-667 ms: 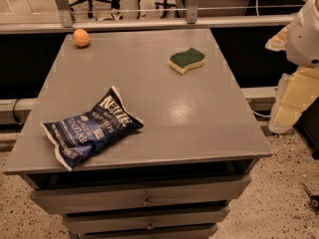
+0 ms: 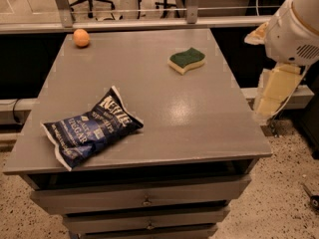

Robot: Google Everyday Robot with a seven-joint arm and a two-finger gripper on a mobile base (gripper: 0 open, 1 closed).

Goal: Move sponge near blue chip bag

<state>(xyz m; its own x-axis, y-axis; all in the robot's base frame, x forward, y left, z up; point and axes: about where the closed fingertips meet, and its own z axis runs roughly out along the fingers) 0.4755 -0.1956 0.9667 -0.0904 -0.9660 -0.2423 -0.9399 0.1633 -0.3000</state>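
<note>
Sponge (image 2: 187, 59) sits untouched toward the far right of the grey cabinet top (image 2: 199, 128), green scouring side up over its pale yellow foam, lying flat with bare surface all around it. The blue chip bag (image 2: 92, 127) lies at the near left, crinkled and slanted, one white crimped end reaching close to the front edge. The two are well apart, on a diagonal across the top, so from what I see none of the task is done: the sponge is neither grasped nor lifted, and it is nowhere near the bag. The gripper (image 2: 274, 93) hangs off the right side of the cabinet, below the white arm housing (image 2: 294, 29) and well above the top's edge, clear of the surface and touching nothing. I cannot tell from here whether it is spread or pressed together; it holds nothing that I can make out. A round orange (image 2: 81, 38) rests at the far left corner, away from both the sponge and the line between sponge and bag, so I judge it will not get in the way. What is left, as I read it, is everything: bring the gripper in over the top from the right, take the sponge, carry it toward the near left, and set it down just beside the bag without pushing the bag toward the front edge.
</note>
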